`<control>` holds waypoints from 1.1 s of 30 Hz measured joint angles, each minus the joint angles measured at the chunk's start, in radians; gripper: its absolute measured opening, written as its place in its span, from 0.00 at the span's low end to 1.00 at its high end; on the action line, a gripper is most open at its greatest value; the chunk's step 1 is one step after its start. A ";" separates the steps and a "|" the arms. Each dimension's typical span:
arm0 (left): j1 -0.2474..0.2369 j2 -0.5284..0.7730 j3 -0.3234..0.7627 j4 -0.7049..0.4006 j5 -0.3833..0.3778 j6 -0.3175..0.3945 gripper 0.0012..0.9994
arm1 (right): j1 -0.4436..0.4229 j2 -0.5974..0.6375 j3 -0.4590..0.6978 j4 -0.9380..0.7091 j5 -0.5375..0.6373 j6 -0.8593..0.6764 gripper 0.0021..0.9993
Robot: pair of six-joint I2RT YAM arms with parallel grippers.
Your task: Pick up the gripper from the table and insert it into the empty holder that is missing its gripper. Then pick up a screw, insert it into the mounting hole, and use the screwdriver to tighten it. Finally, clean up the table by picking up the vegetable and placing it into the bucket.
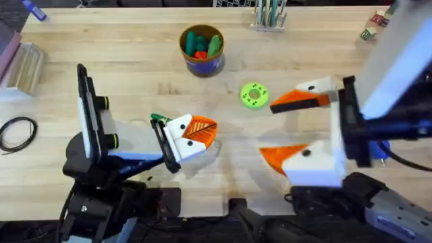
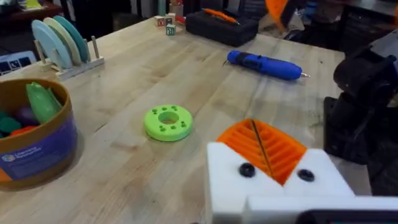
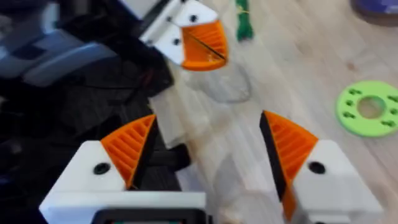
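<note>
The left gripper [image 1: 196, 131], white-blocked with orange ribbed pads, has its jaws pressed together with only a thin dark seam between the two pads and nothing held, while the right gripper [image 1: 287, 128] has its jaws spread wide over bare wood, also holding nothing. Starting at the desk's left edge, a black coiled cable [image 1: 17, 131] lies flat, and a clear ridged plastic block [image 1: 25, 67] sits farther back along the same edge. The left gripper rests low near the middle of the light wooden desk [image 1: 135, 61], closer to the front edge than the back, with a small green leafy tuft [image 1: 158, 119] showing just at its far side; whether that tuft is the toy carrot's top cannot be told. Toward the back edge, near its middle, stands the small round purple-blue bucket with a tan rim [image 1: 202, 48], with green and orange toy vegetables [image 1: 202, 44] inside it. Right of centre lies a flat bright green plastic disc with holes [image 1: 254, 95], just beside the far finger of the right gripper. In the left wrist view, the blue cylindrical electric screwdriver with a thin silver bit [image 2: 266, 65] lies on its side toward the desk's right side, near a black rectangular box [image 2: 221, 26] and beyond the green disc. At the back right corner sits a small wooden toy block [image 1: 375, 25].
</note>
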 joint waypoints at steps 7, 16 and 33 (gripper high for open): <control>0.000 0.000 0.000 0.000 0.000 0.000 0.01 | -0.071 0.128 0.000 0.015 0.263 0.030 0.99; 0.000 0.000 0.000 0.000 0.000 0.000 0.01 | -0.424 0.402 0.000 0.028 0.655 0.095 0.99; 0.000 0.000 0.000 0.000 0.000 0.000 0.01 | -1.081 0.471 0.000 0.108 0.682 -0.233 0.99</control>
